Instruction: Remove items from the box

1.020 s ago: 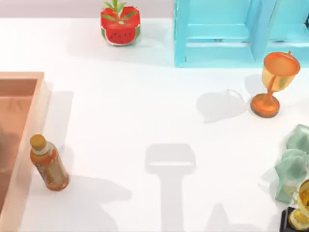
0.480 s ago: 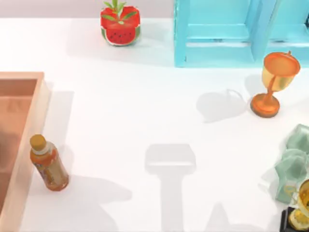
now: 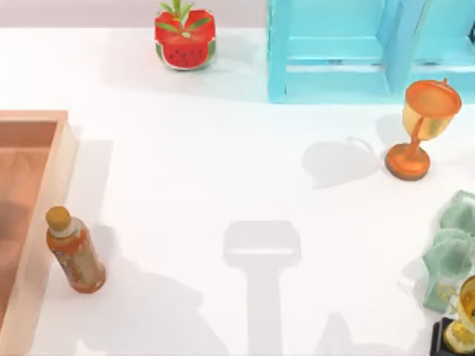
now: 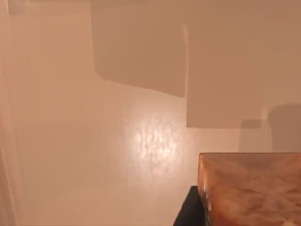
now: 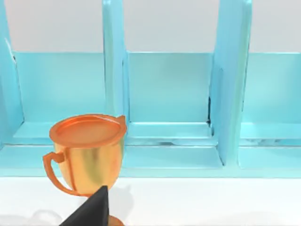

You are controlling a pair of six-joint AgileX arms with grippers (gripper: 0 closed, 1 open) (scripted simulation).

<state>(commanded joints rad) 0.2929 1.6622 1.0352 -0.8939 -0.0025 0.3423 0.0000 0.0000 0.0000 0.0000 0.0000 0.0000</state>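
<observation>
Fingers [image 4: 187,214] of the left gripper are seen just beside a tan-orange block [image 4: 254,188] on the box [image 3: 46,222] floor; whether open or closed cannot be told. Across the bench [image 3: 223,163] the arm's shadow has spread since a second ago, so a grasp is judged near. The right gripper [image 5: 91,212] is parked facing the orange goblet [image 5: 87,150].

Shadow on table [image 3: 223,185] below bottle [image 3: 74,250] spread wider toward bottom edge. Dark shadow on box [image 3: 33,222] floor shifted lower. Bottle in same place, same tilt.
</observation>
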